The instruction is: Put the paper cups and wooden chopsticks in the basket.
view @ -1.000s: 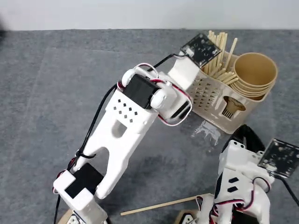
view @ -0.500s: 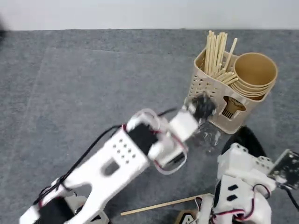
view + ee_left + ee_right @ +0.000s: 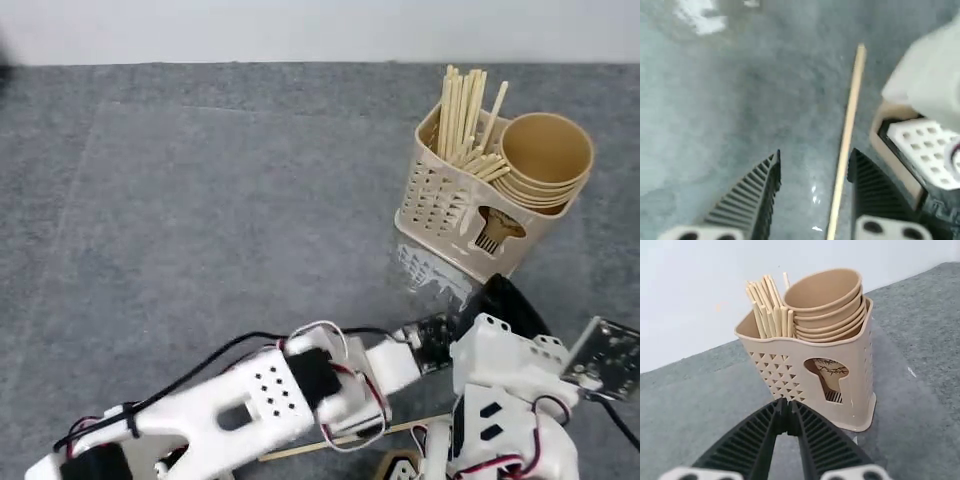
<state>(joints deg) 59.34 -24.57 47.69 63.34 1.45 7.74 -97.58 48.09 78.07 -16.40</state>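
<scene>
loose chopstick (image 3: 849, 125): flat on the tabletop (image 3: 200, 220), between the left jaws, nearer one of them.
left jaws: about half open, gripping nothing.
change: left arm (image 3: 250, 405) reached up by the basket (image 3: 445, 210) a second ago, now pulled back to the near edge over the loose chopstick.
left arm pose: stretched low along the tabletop, wrist tipped down.
right jaws: closed, empty, pointing at the basket.
right arm (image 3: 500, 410): folded at the near right corner.
basket contents: stacked cups (image 3: 545, 150) beside upright chopsticks (image 3: 462, 105).
</scene>
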